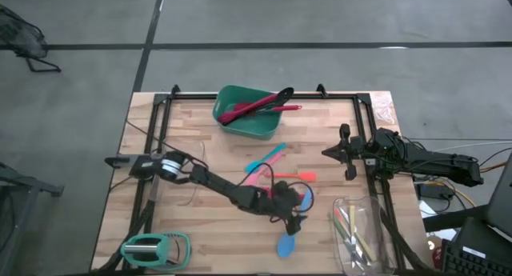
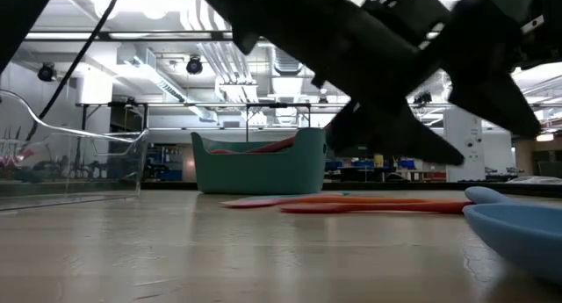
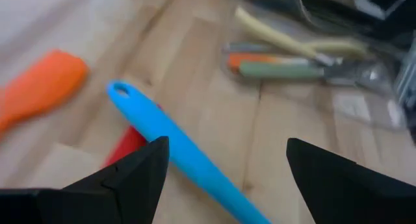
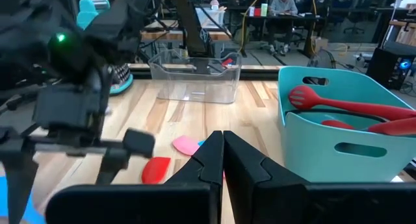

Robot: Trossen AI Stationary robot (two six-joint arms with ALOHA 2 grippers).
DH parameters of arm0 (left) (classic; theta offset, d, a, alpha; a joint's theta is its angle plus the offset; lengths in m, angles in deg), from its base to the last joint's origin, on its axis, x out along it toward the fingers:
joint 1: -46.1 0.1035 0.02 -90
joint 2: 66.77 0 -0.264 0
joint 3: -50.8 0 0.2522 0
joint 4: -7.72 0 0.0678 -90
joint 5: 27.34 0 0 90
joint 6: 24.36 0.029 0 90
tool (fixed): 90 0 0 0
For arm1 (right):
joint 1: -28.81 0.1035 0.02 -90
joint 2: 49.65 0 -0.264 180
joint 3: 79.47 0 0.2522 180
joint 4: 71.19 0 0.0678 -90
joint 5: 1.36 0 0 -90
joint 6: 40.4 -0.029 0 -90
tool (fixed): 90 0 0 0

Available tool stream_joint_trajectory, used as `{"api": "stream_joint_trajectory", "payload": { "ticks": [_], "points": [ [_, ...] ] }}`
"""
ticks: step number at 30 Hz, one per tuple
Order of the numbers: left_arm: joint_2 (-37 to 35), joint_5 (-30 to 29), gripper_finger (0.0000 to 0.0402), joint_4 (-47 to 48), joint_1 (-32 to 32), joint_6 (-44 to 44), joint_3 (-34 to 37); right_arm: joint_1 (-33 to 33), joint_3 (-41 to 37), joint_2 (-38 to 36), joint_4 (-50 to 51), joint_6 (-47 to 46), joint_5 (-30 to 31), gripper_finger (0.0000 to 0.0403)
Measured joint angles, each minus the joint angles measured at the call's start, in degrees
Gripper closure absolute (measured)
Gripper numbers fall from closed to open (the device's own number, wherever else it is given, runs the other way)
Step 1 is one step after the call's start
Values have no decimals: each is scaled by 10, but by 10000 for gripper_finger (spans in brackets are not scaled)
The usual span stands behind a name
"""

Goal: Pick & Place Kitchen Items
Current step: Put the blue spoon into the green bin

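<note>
Utensils are the job, and it looks partly done: a black slotted spoon [image 1: 268, 98] and a red spoon [image 1: 258, 110] already lie in the green tub [image 1: 250, 114] at twelve o'clock on the table [image 1: 184, 156].

My left gripper [image 1: 294, 221] hangs low over the table near five o'clock, fingers [image 3: 130, 178] spread wide and closed on nothing. Between them, in my wrist view, runs the handle of the blue spoon [image 3: 175, 149]; I cannot tell whether a finger touches it. Its bowl lies just past my fingertips toward six o'clock. Under the handle peeks something red [image 3: 130, 143], and an orange spatula [image 1: 294, 176] lies close by toward twelve o'clock, with a teal spoon [image 1: 266, 158] and a pink one [image 1: 253, 177] beside it.

Farther out at four o'clock, a clear tray [image 1: 358, 228] holds small cutlery [image 3: 279, 65].

My right gripper [image 1: 346, 152] waits at three o'clock, fingers pressed together, empty.

I judge the loose pieces in the middle remain to be moved.
</note>
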Motion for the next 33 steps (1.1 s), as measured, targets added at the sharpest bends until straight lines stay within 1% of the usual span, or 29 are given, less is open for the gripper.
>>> {"api": "stream_joint_trajectory", "payload": {
  "ticks": [6, 13, 16, 20, 28, 33],
  "points": [
    [40, -5, 85, 51, -1, -6, -26, 0, 0, 0, 0, 0, 0, 394],
    [37, -10, 86, 109, -1, -20, -33, 0, 0, 0, 0, 0, 0, 394],
    [35, -8, 100, 116, 0, -20, -33, 0, 0, 0, 0, 0, 0, 394],
    [35, 7, 146, 135, 0, -18, -39, 0, 0, 0, 0, 0, 0, 394],
    [27, 12, 267, 179, 5, -8, -40, 0, 0, 0, 0, 0, 0, 394],
    [1, -1, 326, 246, 8, 18, -37, 0, 0, 0, 0, 0, 0, 394]
  ]
}}
